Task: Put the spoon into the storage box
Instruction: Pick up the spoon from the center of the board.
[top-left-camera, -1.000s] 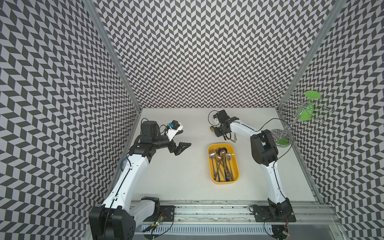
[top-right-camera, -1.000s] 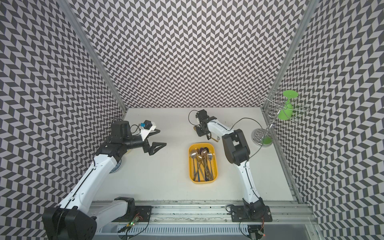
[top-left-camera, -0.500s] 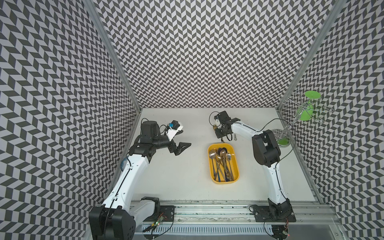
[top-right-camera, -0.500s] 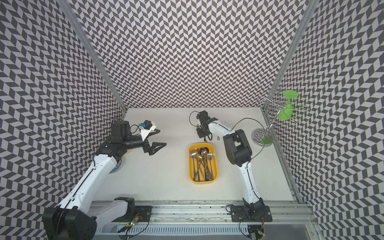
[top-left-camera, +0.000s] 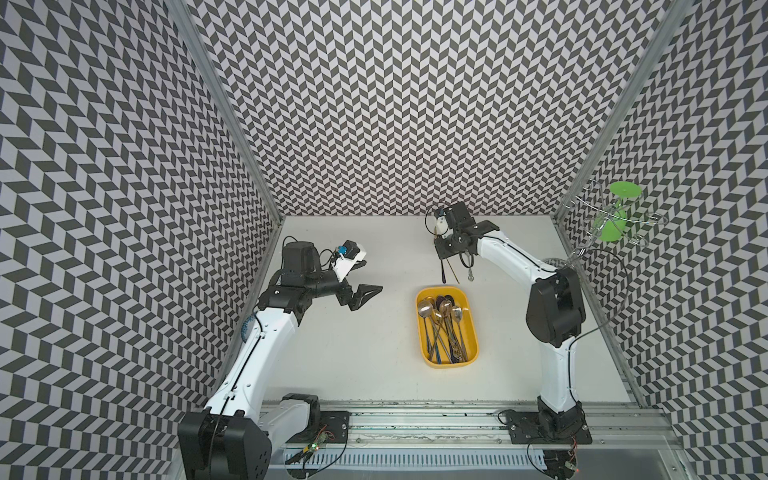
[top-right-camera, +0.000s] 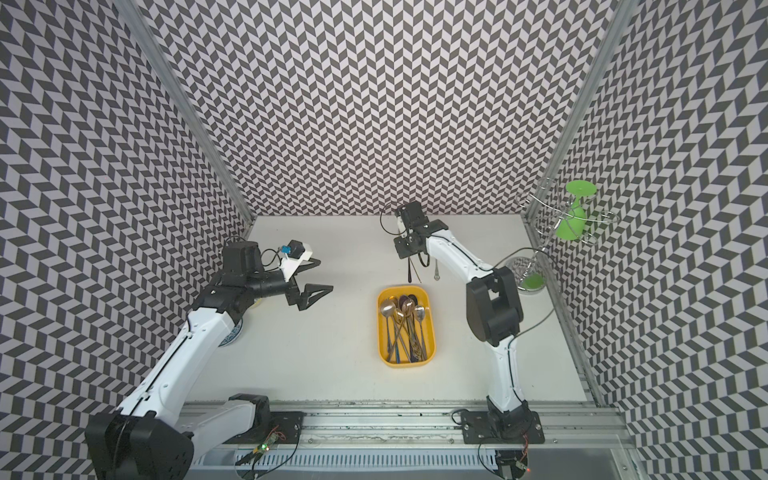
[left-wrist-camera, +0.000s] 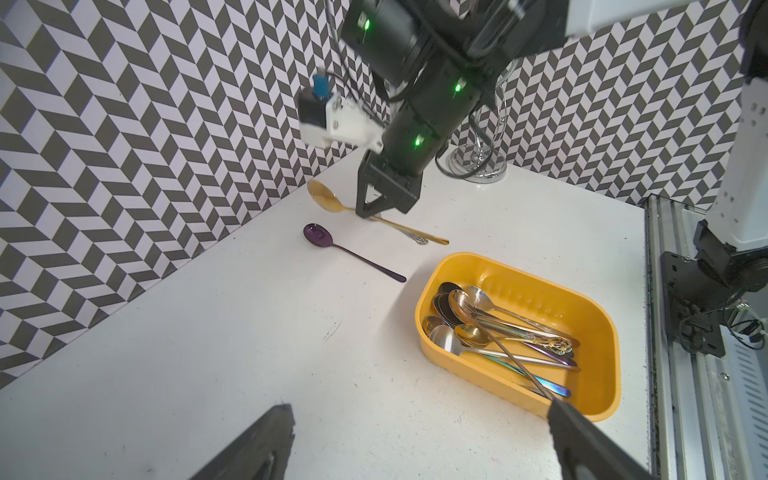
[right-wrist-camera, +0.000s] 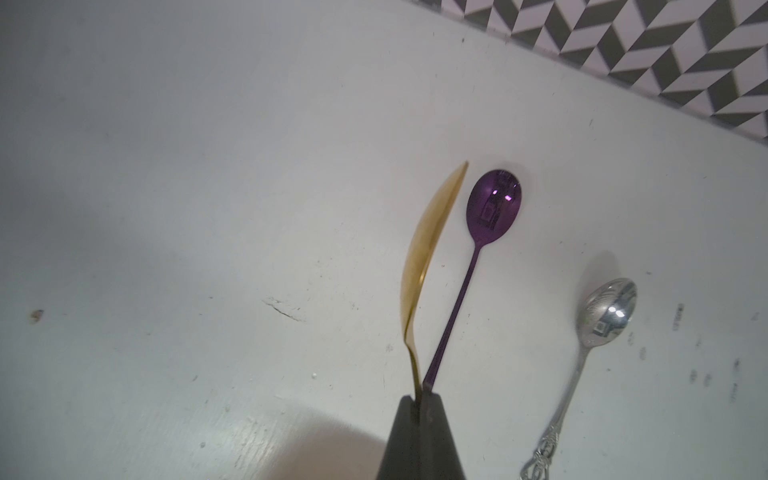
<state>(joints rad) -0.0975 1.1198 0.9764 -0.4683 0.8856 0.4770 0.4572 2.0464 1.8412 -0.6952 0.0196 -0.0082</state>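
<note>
"Looking at the right gripper (right-wrist-camera: 419, 402), I think its fingers were a little apart one second ago and now they are pressed together. Is it so?"

"Yes. It has just clenched on the handle of the gold spoon (right-wrist-camera: 423, 253), close to the bowl. The bowl is turned on its edge, so I judge the spoon is gripped and already raised well above the table (top-left-camera: 353, 357)."

"Where is this, from the storage box (top-left-camera: 420, 332)?"

"Beyond its far short end, near but not touching. The box already holds other spoons (top-left-camera: 444, 328)."

"So the picking step is done?"

"Yes, I would say. Next should come a short carry back to the box. The purple spoon (left-wrist-camera: 318, 236) lies just beside the gold one, and the silver spoon (right-wrist-camera: 609, 311) a bit further. In the left wrist view the purple one is clear of the fingers."

"And the arm?"

"The right elbow stands high beside the box's right long side, the forearm reaches past the far end, and the wrist points down. The left gripper (top-left-camera: 371, 275) hangs wide open above the table, well apart from the box's left long side."
</note>
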